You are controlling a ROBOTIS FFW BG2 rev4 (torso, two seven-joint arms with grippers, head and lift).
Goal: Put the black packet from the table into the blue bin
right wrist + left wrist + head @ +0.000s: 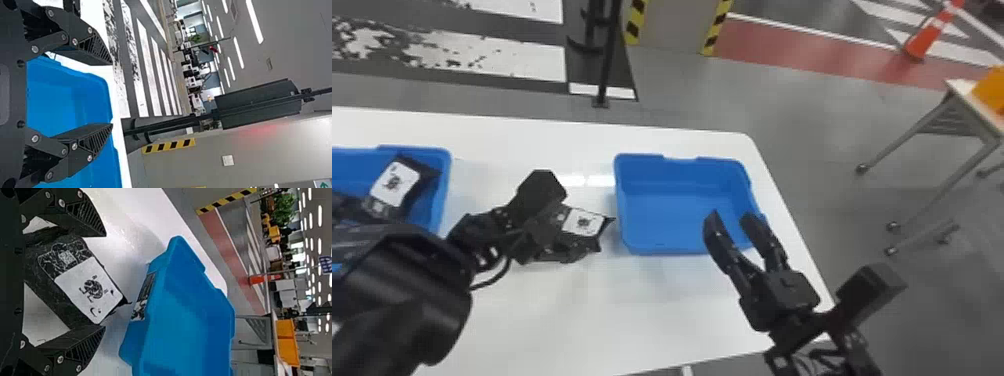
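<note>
Packet [583,222], black with a white label, sits grasped in the left tool [580,232], over the middle of the table [642,310]; the left wrist view shows it lying between the two fingers, reaching back toward the palm, its edges against the fingers and its labelled end jutting a little past their tips. Just beyond that end stands the blue bin [657,172], close by but apart from the packet, near the table's far right corner; a printed patch [144,295] marks the side wall facing the left tool.

Right tool [732,217] is released, its fingers well apart with nothing between them; its tips hang over the blue bin's near right corner.

At the table's left, partly behind the left arm [412,295], is another bin [444,175], also blue, with a second black packet [394,182] inside, its white label showing; more dark items lie beside it, too hidden to name. Beyond the table rises a black post [607,55]; off to the right are an orange cone [929,37] and a side table [964,90] bearing an orange container [992,92].
</note>
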